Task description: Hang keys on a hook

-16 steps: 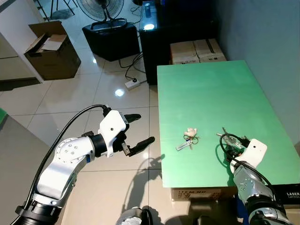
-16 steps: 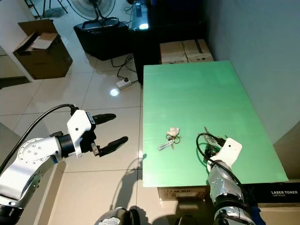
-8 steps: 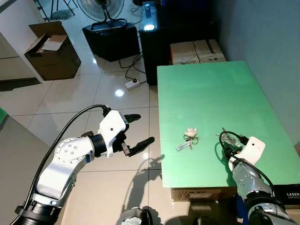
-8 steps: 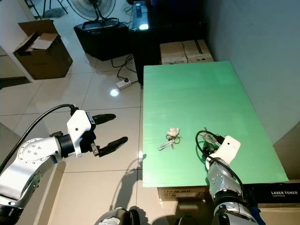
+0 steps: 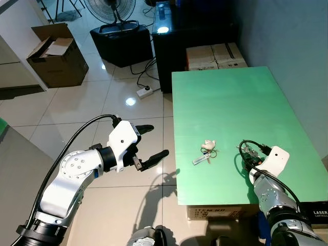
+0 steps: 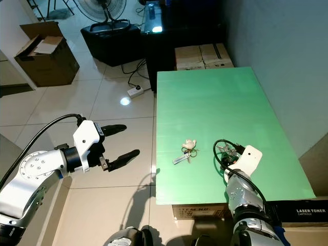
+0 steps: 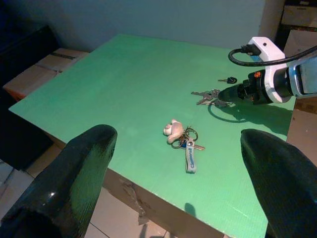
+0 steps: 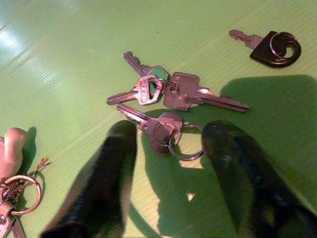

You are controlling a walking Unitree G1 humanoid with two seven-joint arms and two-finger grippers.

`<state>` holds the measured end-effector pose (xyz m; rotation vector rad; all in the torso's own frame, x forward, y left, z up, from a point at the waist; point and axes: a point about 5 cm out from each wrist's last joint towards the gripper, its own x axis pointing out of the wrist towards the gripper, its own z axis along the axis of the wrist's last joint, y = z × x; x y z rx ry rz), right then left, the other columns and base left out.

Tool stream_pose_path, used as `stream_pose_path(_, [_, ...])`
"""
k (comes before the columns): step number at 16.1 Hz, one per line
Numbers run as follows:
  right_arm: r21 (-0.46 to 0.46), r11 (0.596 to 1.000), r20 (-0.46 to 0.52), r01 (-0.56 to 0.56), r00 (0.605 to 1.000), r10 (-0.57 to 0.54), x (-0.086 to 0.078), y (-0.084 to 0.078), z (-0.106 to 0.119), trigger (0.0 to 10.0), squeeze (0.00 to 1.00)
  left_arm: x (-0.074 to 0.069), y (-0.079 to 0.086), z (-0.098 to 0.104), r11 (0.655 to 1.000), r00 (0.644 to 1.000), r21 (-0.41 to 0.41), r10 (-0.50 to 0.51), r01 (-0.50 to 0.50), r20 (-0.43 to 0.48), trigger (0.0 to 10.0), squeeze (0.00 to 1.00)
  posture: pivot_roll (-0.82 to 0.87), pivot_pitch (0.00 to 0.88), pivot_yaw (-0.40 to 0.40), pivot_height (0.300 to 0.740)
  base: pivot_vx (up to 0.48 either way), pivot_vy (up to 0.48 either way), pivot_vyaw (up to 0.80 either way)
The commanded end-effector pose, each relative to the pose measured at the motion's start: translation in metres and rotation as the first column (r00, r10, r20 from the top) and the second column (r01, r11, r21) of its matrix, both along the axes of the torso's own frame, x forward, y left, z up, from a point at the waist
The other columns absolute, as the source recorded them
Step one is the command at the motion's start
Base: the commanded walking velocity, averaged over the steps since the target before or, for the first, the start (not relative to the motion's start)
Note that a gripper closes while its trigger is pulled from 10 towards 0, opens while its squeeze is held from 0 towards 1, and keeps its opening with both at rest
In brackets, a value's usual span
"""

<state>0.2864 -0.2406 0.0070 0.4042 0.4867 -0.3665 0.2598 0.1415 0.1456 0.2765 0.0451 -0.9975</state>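
Key bunch (image 8: 163, 106) lies flat on tabletop (image 5: 230, 92) nr its near right edge. Right claw (image 8: 171, 163) spread, fingers straddling the ring, not yet gripping. Step: pickup approach. Next: lower, pinch ring. Left claw (image 5: 148, 141) spread, off tabletop over floor.

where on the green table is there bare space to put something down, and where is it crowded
The far half of the green table, toward the cardboard boxes, is bare, as is the strip along the wall side. The near part is crowded: the keychain with the pale charm lies near the floor-side edge, and the right gripper stands open over the loose key bunch, beside a black-headed key.
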Motion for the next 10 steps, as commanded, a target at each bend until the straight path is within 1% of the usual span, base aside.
stream_pose_path(1, [0.013, 1.000, 0.008, -0.009, 1.000, 0.009, 0.0018, 0.0022, 0.0004, 3.2, 0.00, -0.0008, 0.0034, -0.0002, 1.000, 1.000, 0.023, 0.002, -0.002, -0.004, 10.0, 0.00, 0.06, 0.084, 0.139, 0.740, 0.000, 0.000, 0.00])
stream_pose_path(2, [0.014, 1.000, 0.007, -0.010, 1.000, 0.010, 0.0014, 0.0023, -0.0001, 1.2, 0.00, -0.0008, 0.0034, -0.0003, 1.000, 1.000, 0.024, 0.002, -0.002, -0.004, 10.0, 0.00, 0.06, 0.084, 0.139, 0.740, 0.000, 0.000, 0.00])
stream_pose_path(3, [0.016, 1.000, 0.006, -0.011, 1.000, 0.011, 0.0012, 0.0023, -0.0004, 0.0, 0.00, -0.0008, 0.0035, -0.0003, 1.000, 1.000, 0.024, 0.002, -0.002, -0.004, 10.0, 0.00, 0.06, 0.084, 0.141, 0.740, 0.000, 0.000, 0.00])
stream_pose_path(10, [0.029, 1.000, 0.008, -0.012, 1.000, 0.012, -0.0006, 0.0039, -0.0026, 0.0, 0.00, -0.0011, 0.0045, -0.0008, 1.000, 1.000, 0.025, 0.002, -0.001, -0.006, 10.0, 0.00, 0.06, 0.076, 0.143, 0.740, 0.000, 0.000, 0.00])
